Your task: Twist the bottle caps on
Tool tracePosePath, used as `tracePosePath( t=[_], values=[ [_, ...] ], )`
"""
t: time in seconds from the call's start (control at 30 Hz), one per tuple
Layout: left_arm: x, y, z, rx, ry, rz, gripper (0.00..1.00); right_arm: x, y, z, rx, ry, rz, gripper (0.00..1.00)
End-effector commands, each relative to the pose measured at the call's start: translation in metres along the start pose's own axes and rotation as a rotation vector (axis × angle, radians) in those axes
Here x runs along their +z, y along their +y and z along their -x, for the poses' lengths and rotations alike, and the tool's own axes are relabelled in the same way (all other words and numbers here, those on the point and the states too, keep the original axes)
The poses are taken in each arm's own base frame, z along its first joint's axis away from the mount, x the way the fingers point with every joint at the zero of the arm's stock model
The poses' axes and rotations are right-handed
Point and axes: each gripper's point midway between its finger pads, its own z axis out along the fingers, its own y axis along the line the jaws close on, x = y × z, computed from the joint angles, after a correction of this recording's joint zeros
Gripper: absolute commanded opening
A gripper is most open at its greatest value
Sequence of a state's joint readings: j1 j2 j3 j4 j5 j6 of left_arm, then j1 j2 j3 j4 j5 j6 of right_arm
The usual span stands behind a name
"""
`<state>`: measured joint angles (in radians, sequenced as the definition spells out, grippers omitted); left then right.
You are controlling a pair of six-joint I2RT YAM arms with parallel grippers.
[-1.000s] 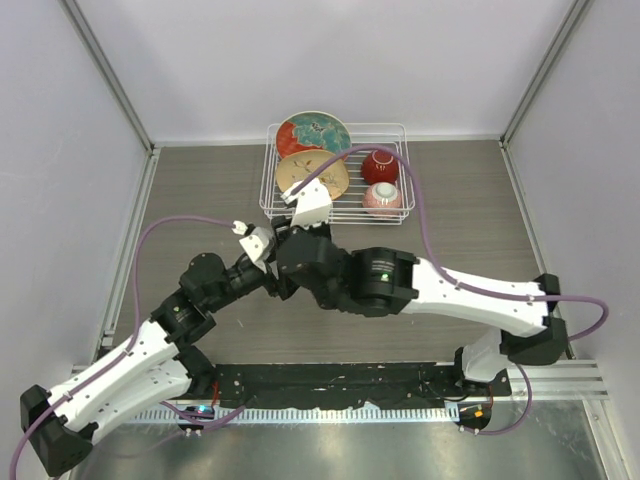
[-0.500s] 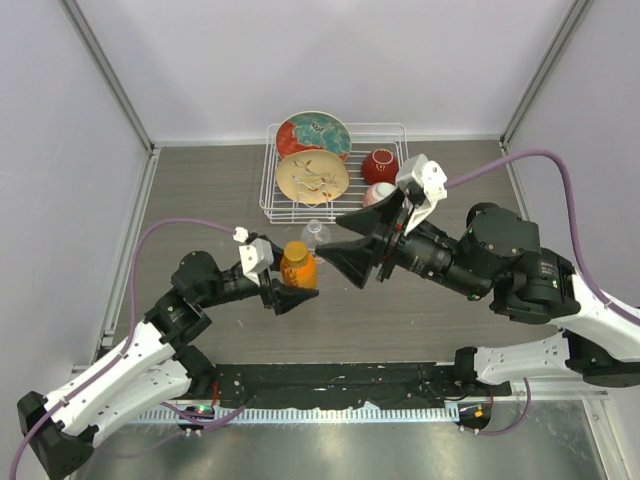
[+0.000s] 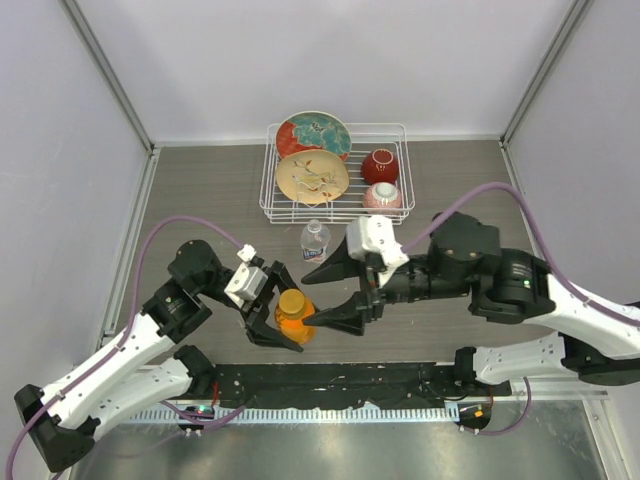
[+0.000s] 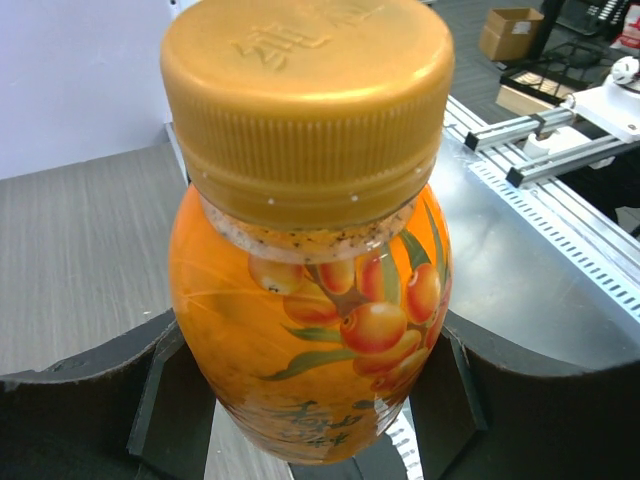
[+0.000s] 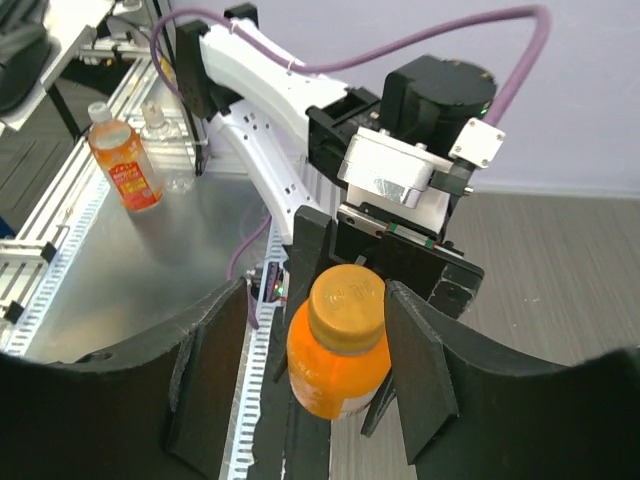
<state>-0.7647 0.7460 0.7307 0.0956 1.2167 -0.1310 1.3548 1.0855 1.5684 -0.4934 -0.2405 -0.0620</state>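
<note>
The squat orange bottle [image 3: 293, 324] is held off the table, with my left gripper [image 3: 283, 312] shut on its body. In the left wrist view the fingers [image 4: 90, 400] press both sides of the orange bottle [image 4: 300, 330], and the orange cap [image 4: 305, 100] sits on its neck. My right gripper [image 3: 306, 301] comes in from the right, open. Its fingers straddle the orange cap [image 5: 345, 308]: the right finger [image 5: 415, 360] is close beside it and the left one stands well off. The clear bottle [image 3: 315, 240] stands upright behind them; its top is too small to read.
A white wire rack [image 3: 268, 190] at the back holds two plates [image 3: 313, 176], a red bowl [image 3: 380, 165] and a pink bowl [image 3: 383, 197]. The black rail [image 3: 330, 380] runs along the near edge. Grey walls close in the left, right and back.
My right arm swung off to the right, then came back with its fingers around the orange cap. The left gripper carried the orange bottle nearer the front edge. The clear bottle came into view.
</note>
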Motion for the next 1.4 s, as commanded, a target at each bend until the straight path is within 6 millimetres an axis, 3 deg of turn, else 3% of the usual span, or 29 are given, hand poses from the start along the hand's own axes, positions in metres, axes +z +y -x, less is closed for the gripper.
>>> tracePosePath(
  t=[0.0, 0.4, 0.6, 0.77, 0.83, 0.93, 0.97, 1.1, 1.23, 1.37],
  values=[
    [0.000, -0.016, 0.015, 0.020, -0.008, -0.081, 0.00, 0.023, 0.002, -0.006, -0.023, 0.025, 0.058, 0.61],
    [0.000, -0.017, 0.017, 0.031, -0.012, -0.087, 0.00, 0.038, 0.002, -0.015, 0.004, 0.048, 0.100, 0.55],
    [0.000, -0.013, 0.019, 0.040, -0.021, -0.063, 0.00, 0.037, -0.002, -0.024, 0.033, 0.065, 0.088, 0.29],
    [0.001, -0.004, 0.026, 0.074, -0.042, -0.010, 0.00, 0.031, -0.020, -0.036, 0.051, 0.100, -0.014, 0.18],
    [0.001, 0.008, 0.030, 0.081, -0.055, 0.052, 0.00, 0.029, -0.034, -0.039, 0.061, 0.106, -0.095, 0.08],
    [-0.003, 0.033, 0.031, 0.097, -0.071, 0.189, 0.00, 0.028, -0.059, -0.047, 0.083, 0.129, -0.240, 0.01],
    [-0.006, 0.044, 0.031, 0.095, -0.079, 0.255, 0.00, 0.024, -0.076, -0.050, 0.077, 0.139, -0.341, 0.01],
    [-0.034, 0.104, 0.033, 0.069, -0.131, 0.638, 0.00, 0.014, -0.107, -0.061, 0.093, 0.157, -0.538, 0.01],
    [-0.065, 0.136, 0.037, 0.097, -0.159, 0.887, 0.00, -0.002, -0.135, -0.067, 0.083, 0.155, -0.730, 0.01],
    [-0.083, 0.147, 0.041, 0.114, -0.189, 1.009, 0.00, -0.017, -0.154, -0.068, 0.075, 0.138, -0.879, 0.01]
  ],
)
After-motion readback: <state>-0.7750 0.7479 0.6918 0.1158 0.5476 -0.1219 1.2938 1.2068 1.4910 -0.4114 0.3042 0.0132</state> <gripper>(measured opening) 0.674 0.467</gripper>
